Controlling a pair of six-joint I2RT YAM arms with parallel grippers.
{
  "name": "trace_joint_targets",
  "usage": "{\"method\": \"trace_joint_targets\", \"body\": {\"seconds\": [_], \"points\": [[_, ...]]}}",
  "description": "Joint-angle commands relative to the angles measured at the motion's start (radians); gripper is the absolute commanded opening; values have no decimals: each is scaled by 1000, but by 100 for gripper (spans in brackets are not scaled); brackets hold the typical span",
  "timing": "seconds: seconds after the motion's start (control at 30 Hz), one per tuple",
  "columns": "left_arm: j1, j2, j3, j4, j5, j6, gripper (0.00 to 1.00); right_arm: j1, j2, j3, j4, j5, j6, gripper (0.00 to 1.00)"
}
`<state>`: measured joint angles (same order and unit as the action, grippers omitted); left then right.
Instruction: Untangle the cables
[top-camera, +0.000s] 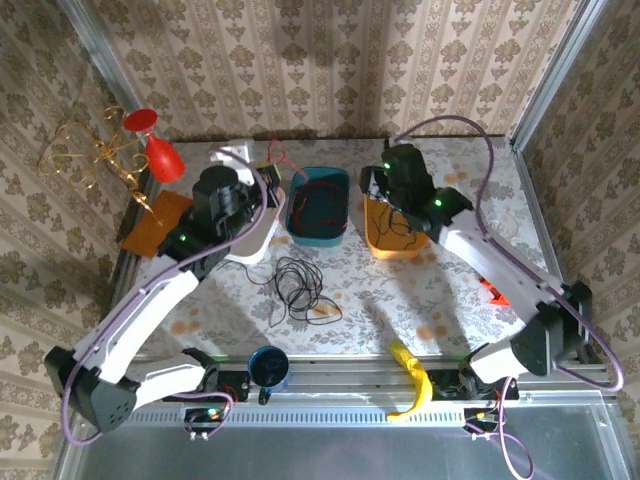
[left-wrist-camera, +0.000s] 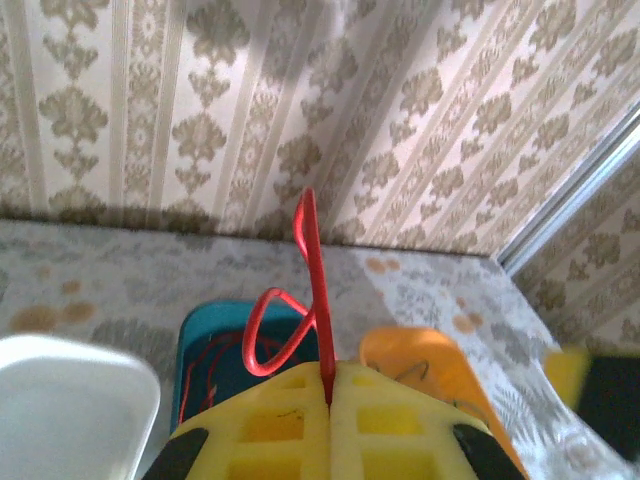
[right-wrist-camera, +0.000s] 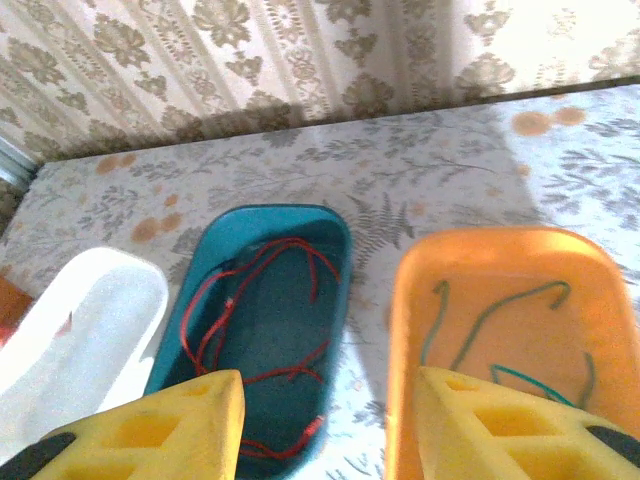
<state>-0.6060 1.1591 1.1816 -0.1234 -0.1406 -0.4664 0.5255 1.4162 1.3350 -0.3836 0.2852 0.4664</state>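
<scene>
The left pincer (left-wrist-camera: 328, 378) is clamped shut on the red cable (left-wrist-camera: 311, 260). One strand stands straight up from between its yellow fingers (left-wrist-camera: 270, 430) and another curls off to the left in a loop. The loop drops toward the teal tub (left-wrist-camera: 200, 330), where more red cable lies coiled. In the top view the left arm reaches across the white tub (top-camera: 255, 240), which sits just left of the teal one.

The right pincer (right-wrist-camera: 328, 378) hangs with its yellow fingers (right-wrist-camera: 150, 425) well apart and nothing between them. It hovers over the gap between the teal tub and the orange tub (right-wrist-camera: 520, 265). The green cable (right-wrist-camera: 495, 320) lies loose on the floor of the orange tub, under the right-hand finger and clear of it.

The black cable (top-camera: 298, 283) lies by itself in a loose, loopy heap on the patterned surface (top-camera: 400, 300). It sits in front of the tubs, nearer the arm bases, and neither pincer touches it.

The three tubs stand in a row toward the back of the surface, white, teal and orange from left to right. A blue cup (top-camera: 268, 368) and a banana (top-camera: 413, 375) rest at the near edge between the arm bases. A red goblet (top-camera: 155, 145) stands at the far left corner beside an orange mat (top-camera: 160, 222).
</scene>
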Motion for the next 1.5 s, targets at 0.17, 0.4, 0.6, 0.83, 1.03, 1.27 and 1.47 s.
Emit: {"method": "trace_joint_targets", "body": {"seconds": [0.17, 0.4, 0.6, 0.83, 1.03, 1.27, 1.47], "points": [[64, 280, -15, 426, 190, 20, 0, -13, -223, -208, -41, 62, -26, 49], [-6, 504, -36, 383, 115, 16, 0, -13, -318, -272, -101, 14, -18, 48], [-38, 622, 51, 191, 53, 13, 0, -13, -326, -275, -111, 1, -28, 47], [-25, 693, 140, 49, -40, -8, 51, -13, -326, -273, -100, -11, -23, 47], [-36, 665, 229, 5, -23, 66, 77, -13, -330, -277, -100, -13, -21, 47], [-80, 488, 159, -30, -89, 109, 96, -12, -327, -283, -99, -47, -9, 47], [-150, 249, -153, -101, -82, 31, 97, 9, -299, -335, -71, -236, -15, 47]]}}
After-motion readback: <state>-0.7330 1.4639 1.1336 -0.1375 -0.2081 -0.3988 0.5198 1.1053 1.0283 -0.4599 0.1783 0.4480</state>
